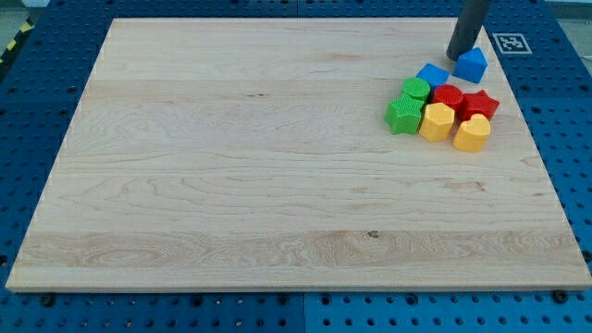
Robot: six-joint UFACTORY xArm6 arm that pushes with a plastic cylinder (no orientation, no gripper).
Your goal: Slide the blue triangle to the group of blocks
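Note:
The blue triangle [472, 65] lies near the board's top right corner. My tip [460, 55] stands right against its upper left side. Just below and to the left sits the group of blocks: a blue cube [431, 76], a green block [416, 90], a green star-like block [403, 115], a red block [449, 96], a red star [479, 104], a yellow hexagon-like block [437, 121] and a yellow heart-like block [472, 134]. A narrow gap separates the blue triangle from the red blocks and the blue cube.
The wooden board [231, 166] rests on a blue perforated table [564, 139]. A black-and-white marker [508, 43] sits just off the board's top right corner, close to the blue triangle and the board's right edge.

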